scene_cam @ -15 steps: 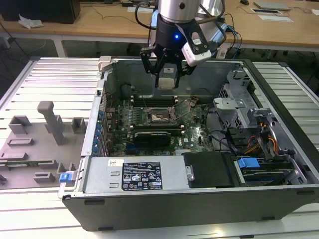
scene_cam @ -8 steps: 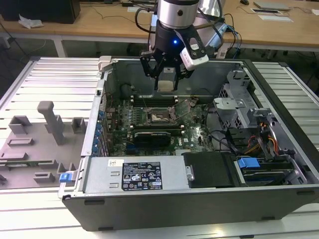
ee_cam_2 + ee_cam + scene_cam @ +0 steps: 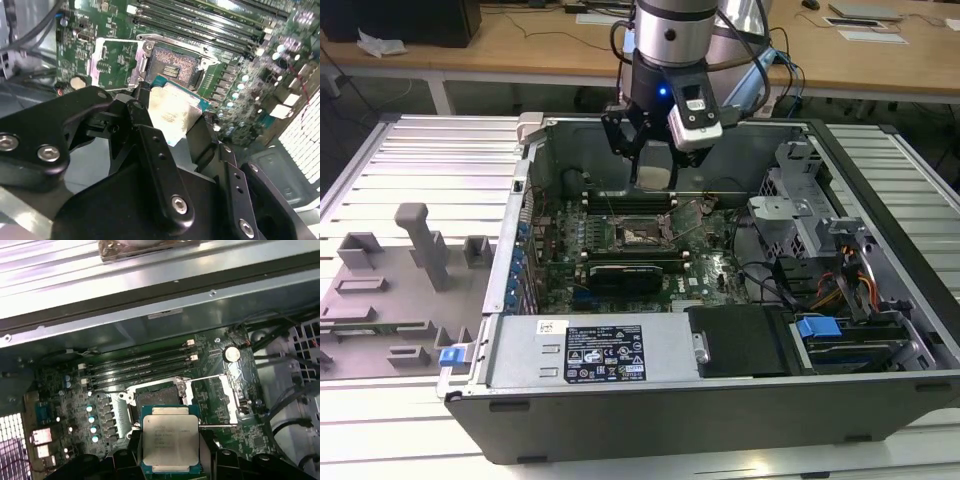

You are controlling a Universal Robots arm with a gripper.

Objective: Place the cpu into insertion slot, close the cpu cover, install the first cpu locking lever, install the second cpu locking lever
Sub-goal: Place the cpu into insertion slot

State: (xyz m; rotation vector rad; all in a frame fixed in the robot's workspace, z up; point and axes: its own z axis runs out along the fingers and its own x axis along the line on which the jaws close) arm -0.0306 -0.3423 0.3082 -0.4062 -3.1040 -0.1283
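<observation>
My gripper (image 3: 655,168) hangs inside the open computer case, above the green motherboard (image 3: 710,265). It is shut on the cpu (image 3: 170,432), a flat square chip with a silver-grey top, held by two opposite edges between the black fingers (image 3: 133,450). The cpu (image 3: 172,110) hovers just off the insertion slot (image 3: 154,394), apart from it. The insertion slot (image 3: 172,65) lies uncovered, with a black frame and a pale pin field. The cpu cover (image 3: 212,400) is swung open beside the slot, and in the second wrist view the cpu cover (image 3: 112,57) shows likewise. Thin wire locking levers (image 3: 217,426) stand released.
Long memory slots (image 3: 140,367) run just behind the socket. The metal case wall (image 3: 670,125) and drive cage (image 3: 800,200) box in the arm. A power supply (image 3: 600,350) sits at the case front. A grey fixture tray (image 3: 390,290) lies at the exterior view's left.
</observation>
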